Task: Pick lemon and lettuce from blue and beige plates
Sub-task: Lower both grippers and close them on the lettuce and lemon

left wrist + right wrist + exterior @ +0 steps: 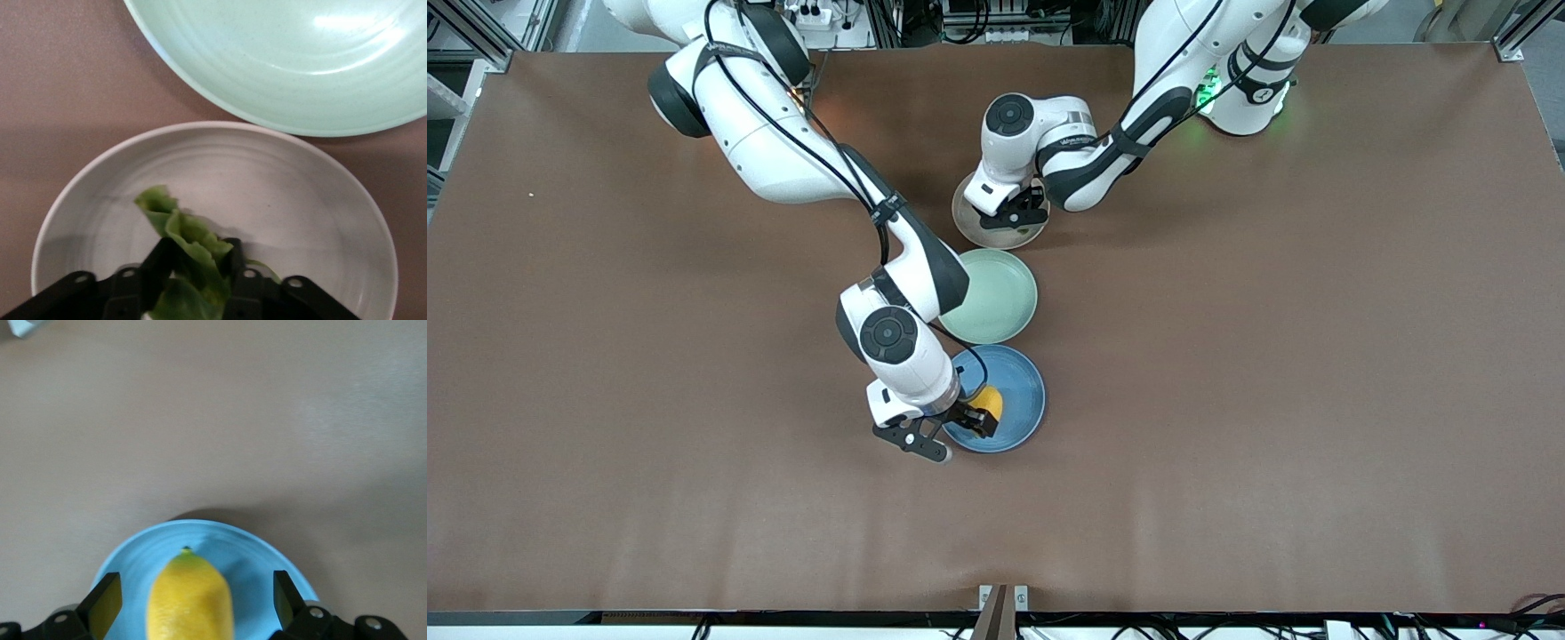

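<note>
A yellow lemon (990,402) lies on the blue plate (1021,391), the plate nearest the front camera. My right gripper (978,414) is low over it, open, with a finger on each side of the lemon (190,603) and a gap on both sides; the plate's rim (263,553) shows around it. My left gripper (1018,212) is down on the beige plate (980,233), farthest from the front camera. It is closing on a green lettuce leaf (181,232) that rests on the plate (300,200). The lettuce is hidden in the front view.
A pale green empty plate (996,295) sits between the blue and beige plates, almost touching both; it also shows in the left wrist view (287,60). The brown table (1272,356) stretches open toward both ends.
</note>
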Robot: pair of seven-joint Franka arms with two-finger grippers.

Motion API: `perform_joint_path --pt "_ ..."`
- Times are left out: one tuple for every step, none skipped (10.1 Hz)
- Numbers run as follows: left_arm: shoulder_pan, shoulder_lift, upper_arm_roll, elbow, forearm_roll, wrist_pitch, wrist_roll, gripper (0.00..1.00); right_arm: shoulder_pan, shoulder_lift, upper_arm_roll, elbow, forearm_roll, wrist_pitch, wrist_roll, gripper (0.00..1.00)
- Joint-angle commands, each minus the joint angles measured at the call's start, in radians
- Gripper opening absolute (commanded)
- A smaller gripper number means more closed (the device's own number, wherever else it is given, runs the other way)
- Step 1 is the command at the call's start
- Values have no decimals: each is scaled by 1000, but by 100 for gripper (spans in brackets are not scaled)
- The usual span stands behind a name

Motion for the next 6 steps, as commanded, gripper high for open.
perform_joint_path --pt "-11 21 14 22 47 -1 -31 3 10 50 11 43 -31 28 56 100" --pt "-2 13 17 25 47 -6 -33 0 18 50 11 41 -31 28 60 100" --pt "4 -1 17 34 47 -13 -28 0 24 53 11 40 -31 28 74 100" --pt "22 -13 17 40 47 -32 -24 0 26 64 11 40 -31 28 91 100" --pt "33 -36 17 49 48 -64 -19 0 26 64 13 40 -31 28 109 100" --pt "38 -68 15 52 48 -104 -10 0 27 64 14 40 -31 28 120 100"
